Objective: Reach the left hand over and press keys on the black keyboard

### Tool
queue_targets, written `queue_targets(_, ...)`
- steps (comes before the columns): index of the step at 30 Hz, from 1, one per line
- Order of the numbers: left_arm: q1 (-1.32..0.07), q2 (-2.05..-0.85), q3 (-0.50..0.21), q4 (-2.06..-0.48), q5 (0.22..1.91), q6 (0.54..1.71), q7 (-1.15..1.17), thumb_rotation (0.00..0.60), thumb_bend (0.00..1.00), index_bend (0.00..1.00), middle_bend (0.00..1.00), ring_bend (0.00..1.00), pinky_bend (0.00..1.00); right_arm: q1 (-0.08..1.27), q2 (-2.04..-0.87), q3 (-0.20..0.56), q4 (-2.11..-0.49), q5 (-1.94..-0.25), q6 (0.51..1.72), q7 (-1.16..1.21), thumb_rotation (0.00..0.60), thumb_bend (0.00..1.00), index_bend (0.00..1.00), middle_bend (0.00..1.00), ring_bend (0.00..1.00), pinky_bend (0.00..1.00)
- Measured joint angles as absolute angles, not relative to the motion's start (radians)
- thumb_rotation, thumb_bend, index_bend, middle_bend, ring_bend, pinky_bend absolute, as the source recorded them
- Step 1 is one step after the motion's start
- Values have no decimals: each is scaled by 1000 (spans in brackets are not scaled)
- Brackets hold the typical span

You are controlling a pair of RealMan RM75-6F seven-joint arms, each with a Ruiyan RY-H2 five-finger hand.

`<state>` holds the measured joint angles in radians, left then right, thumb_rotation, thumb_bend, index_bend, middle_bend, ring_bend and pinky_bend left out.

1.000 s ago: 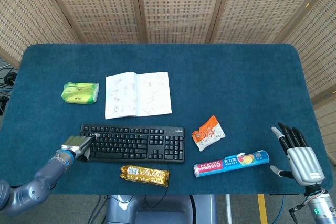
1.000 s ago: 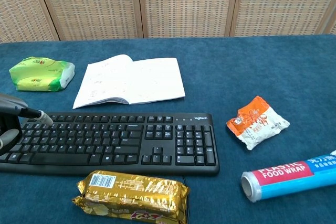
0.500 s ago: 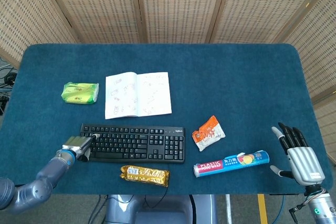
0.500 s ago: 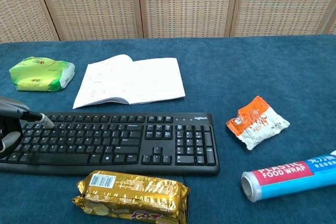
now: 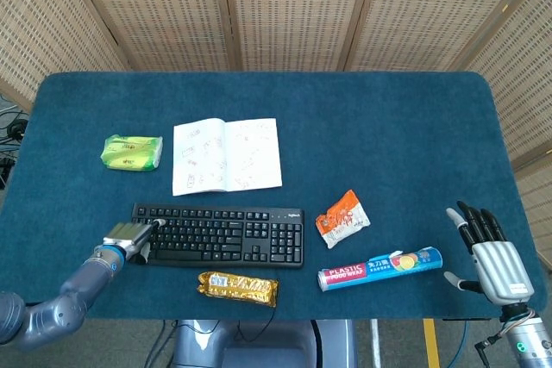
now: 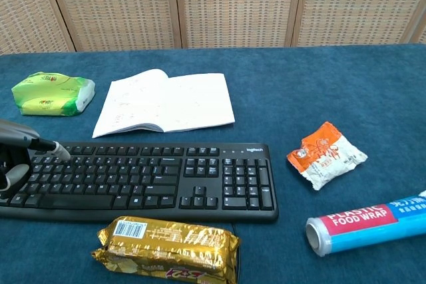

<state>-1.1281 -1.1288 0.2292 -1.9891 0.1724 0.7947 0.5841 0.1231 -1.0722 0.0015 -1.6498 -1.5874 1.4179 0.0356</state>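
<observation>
Although the frames a second apart barely differed, the left hand (image 6: 16,154) had shifted slightly at the keyboard's left end, one finger held out over the upper-left keys, the others curled in and holding nothing. That suggested key presses were under way, with most keys untouched. Nearest the table's front edge lay a gold snack pack (image 5: 238,287) and a plastic wrap roll (image 5: 380,267). The black keyboard (image 5: 220,233) sat just behind, left of centre. By the right front corner the right hand (image 5: 490,256) rested idle, fingers spread, empty. Farther back lay an orange packet (image 5: 342,218), an open notebook (image 5: 226,155) and a green pack (image 5: 131,152).
</observation>
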Motion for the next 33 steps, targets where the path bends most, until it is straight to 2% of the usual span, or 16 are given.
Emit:
queue_targets(4,-1121,-1090,220,-2028,219,809,564,600,787,0,610,626,376,123,-1073,1,-1650,-1588,1418,34,600,51,0,0,0,0)
queue_targets(8,-1101,-1030,200,-2086,294,844,527,600,677,0,579,588,376,124,-1074,1,-1650,-1589,1417,32,600,51,0,0,0,0)
queue_targets(10,-1081,-1003,191,-2113,343,866,504,600,620,0,471,491,366,123,-1074,1,-1649,-1589,1418,30,600,52,0,0,0,0)
queue_targets(11,-1064,-986,185,-2128,381,884,487,600,585,0,379,423,342,123,-1074,1,-1649,-1588,1418,30,600,53,0,0,0,0)
queue_targets(15,-976,-951,173,-2162,539,968,420,600,411,0,84,164,167,123,-1075,2,-1648,-1585,1416,28,600,53,0,0,0,0)
queue_targets(17,-911,-950,174,-2163,651,1038,388,600,309,0,13,51,72,124,-1076,2,-1647,-1583,1414,26,600,53,0,0,0,0)
queue_targets(18,-880,-952,175,-2160,703,1072,376,600,239,0,0,14,29,124,-1077,2,-1646,-1582,1414,24,600,52,0,0,0,0)
queue_targets(20,-804,-969,181,-2139,830,1165,354,600,136,0,0,0,0,124,-1078,3,-1646,-1580,1413,22,600,51,0,0,0,0)
queue_targets(23,-690,-1014,194,-2077,1003,1315,336,600,44,0,0,0,0,124,-1079,3,-1645,-1577,1411,17,600,51,0,0,0,0)
queue_targets(29,-496,-1172,208,-1822,1229,1577,336,600,11,0,0,0,0,126,-1084,5,-1647,-1573,1406,4,600,50,0,0,0,0)
queue_targets(33,-376,-1271,211,-1658,1301,1651,321,600,11,0,0,0,0,129,-1089,3,-1644,-1569,1397,-6,600,53,0,0,0,0)
